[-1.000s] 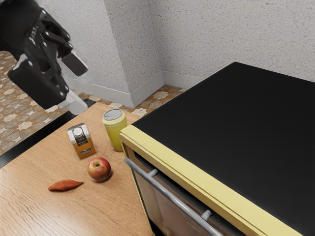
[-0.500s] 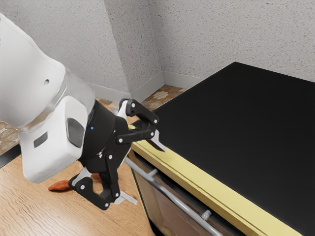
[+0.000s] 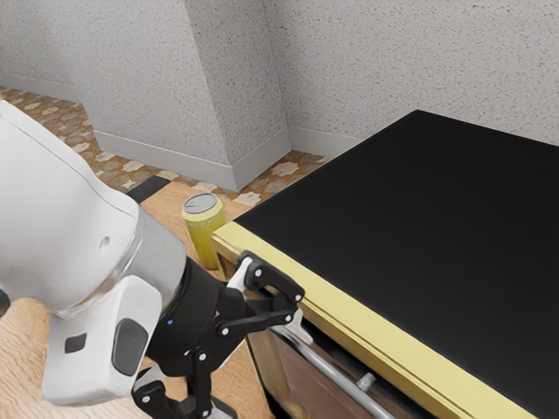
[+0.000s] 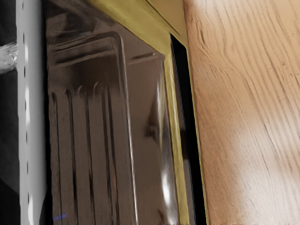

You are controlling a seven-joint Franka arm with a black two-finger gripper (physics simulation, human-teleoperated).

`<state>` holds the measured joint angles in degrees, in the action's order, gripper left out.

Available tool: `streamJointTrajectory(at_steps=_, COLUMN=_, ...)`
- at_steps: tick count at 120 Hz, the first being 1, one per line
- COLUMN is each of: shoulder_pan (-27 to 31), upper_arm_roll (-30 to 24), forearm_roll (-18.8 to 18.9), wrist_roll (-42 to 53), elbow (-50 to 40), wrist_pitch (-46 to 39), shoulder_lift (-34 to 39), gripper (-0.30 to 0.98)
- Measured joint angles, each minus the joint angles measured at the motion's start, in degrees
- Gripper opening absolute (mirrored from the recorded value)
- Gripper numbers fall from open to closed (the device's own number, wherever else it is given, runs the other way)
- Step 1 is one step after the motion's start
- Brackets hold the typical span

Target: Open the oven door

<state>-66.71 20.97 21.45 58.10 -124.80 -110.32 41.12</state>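
Across the oven door [image 4: 145,117], its long handle [image 3: 336,375] parallels the yellow edge [image 3: 376,339].

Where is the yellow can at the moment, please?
In the exterior view's left half, the yellow can stands on the table beside a corner of the oven.

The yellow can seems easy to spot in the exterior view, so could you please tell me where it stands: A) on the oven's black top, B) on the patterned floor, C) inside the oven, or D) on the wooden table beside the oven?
D: the yellow can stands upright on the wooden table, beside the oven.
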Motion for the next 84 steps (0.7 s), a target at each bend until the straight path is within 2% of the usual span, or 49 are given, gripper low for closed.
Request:
streamJointTrajectory(at_steps=14, shoulder_pan=0.05, upper_arm_roll=0.82, forearm_roll=0.09, wrist_roll=1.30, elbow=-1.30, wrist_pitch=-0.59, shoulder_lift=0.12, gripper=0.71)
streamJointTrajectory(at_steps=25, shoulder_pan=0.18, upper_arm_roll=-0.82, forearm_roll=-0.10, wrist_roll=1.30, elbow=-6.69, wrist_pitch=-0.20, shoulder_lift=4.28, gripper=0.84)
streamJointTrajectory(at_steps=28, shoulder_pan=0.33, upper_arm_roll=-3.12, forearm_roll=-0.34, wrist_roll=0.95, elbow=-8.00, wrist_pitch=0.64, shoulder_lift=5.77, gripper=0.78)
streamJointTrajectory(at_steps=31, shoulder_pan=0.38, upper_arm_roll=-6.66, forearm_roll=-0.53, wrist_roll=0.32, elbow=-9.60, wrist_pitch=1.99, shoulder_lift=8.11, gripper=0.62)
streamJointTrajectory(at_steps=32, shoulder_pan=0.29, upper_arm_roll=-8.22, forearm_roll=-0.60, wrist_roll=0.03, elbow=-10.11, wrist_pitch=2.60, shoulder_lift=8.99, gripper=0.51)
streamJointTrajectory(at_steps=34, shoulder_pan=-0.41, upper_arm_roll=-12.74, forearm_roll=-0.90, wrist_roll=-0.77, elbow=-10.57, wrist_pitch=4.18, shoulder_lift=10.52, gripper=0.43)
streamJointTrajectory(at_steps=35, shoulder_pan=-0.76, upper_arm_roll=-15.64, forearm_roll=-1.23, wrist_roll=-1.24, elbow=-10.08, wrist_pitch=5.07, shoulder_lift=11.07, gripper=0.45)
streamJointTrajectory(at_steps=38, shoulder_pan=-0.16, upper_arm_roll=-24.88, forearm_roll=-2.29, wrist_roll=-2.67, elbow=-5.10, wrist_pitch=8.18, shoulder_lift=10.81, gripper=0.48)
streamJointTrajectory(at_steps=40, shoulder_pan=2.07, upper_arm_roll=-30.17, forearm_roll=-2.72, wrist_roll=-3.58, elbow=2.50, wrist_pitch=10.91, shoulder_lift=8.00, gripper=0.50)
streamJointTrajectory(at_steps=44, shoulder_pan=5.81, upper_arm_roll=-37.82, forearm_roll=1.27, wrist_roll=-5.19, elbow=25.97, wrist_pitch=18.16, shoulder_lift=-4.53, gripper=0.53)
streamJointTrajectory(at_steps=46, shoulder_pan=7.10, upper_arm_roll=-39.71, forearm_roll=4.19, wrist_roll=-5.67, elbow=36.28, wrist_pitch=21.38, shoulder_lift=-10.13, gripper=0.54)
streamJointTrajectory(at_steps=48, shoulder_pan=8.77, upper_arm_roll=-39.11, forearm_roll=6.91, wrist_roll=-5.79, elbow=45.20, wrist_pitch=23.53, shoulder_lift=-14.85, gripper=0.56)
streamJointTrajectory(at_steps=52, shoulder_pan=15.05, upper_arm_roll=-33.37, forearm_roll=10.36, wrist_roll=-5.37, elbow=56.78, wrist_pitch=24.34, shoulder_lift=-21.07, gripper=0.58)
streamJointTrajectory(at_steps=56, shoulder_pan=24.36, upper_arm_roll=-28.89, forearm_roll=10.75, wrist_roll=-4.89, elbow=62.87, wrist_pitch=23.14, shoulder_lift=-26.00, gripper=0.59)
streamJointTrajectory(at_steps=60, shoulder_pan=33.38, upper_arm_roll=-21.97, forearm_roll=7.46, wrist_roll=-5.37, elbow=66.11, wrist_pitch=22.25, shoulder_lift=-30.35, gripper=0.60)
streamJointTrajectory(at_steps=67, shoulder_pan=42.10, upper_arm_roll=-10.03, forearm_roll=1.79, wrist_roll=-9.06, elbow=68.60, wrist_pitch=24.46, shoulder_lift=-36.81, gripper=0.62)
streamJointTrajectory(at_steps=71, shoulder_pan=48.16, upper_arm_roll=-5.59, forearm_roll=-2.38, wrist_roll=-11.56, elbow=69.17, wrist_pitch=26.69, shoulder_lift=-39.83, gripper=0.63)
streamJointTrajectory(at_steps=74, shoulder_pan=56.09, upper_arm_roll=-6.16, forearm_roll=-5.86, wrist_roll=-13.37, elbow=69.44, wrist_pitch=28.23, shoulder_lift=-42.35, gripper=0.63)
streamJointTrajectory(at_steps=80, shoulder_pan=74.54, upper_arm_roll=-14.26, forearm_roll=-11.27, wrist_roll=-16.77, elbow=69.28, wrist_pitch=30.88, shoulder_lift=-46.21, gripper=0.64)
streamJointTrajectory(at_steps=84, shoulder_pan=81.84, upper_arm_roll=-18.51, forearm_roll=-13.77, wrist_roll=-18.88, elbow=67.17, wrist_pitch=32.20, shoulder_lift=-47.44, gripper=0.65)
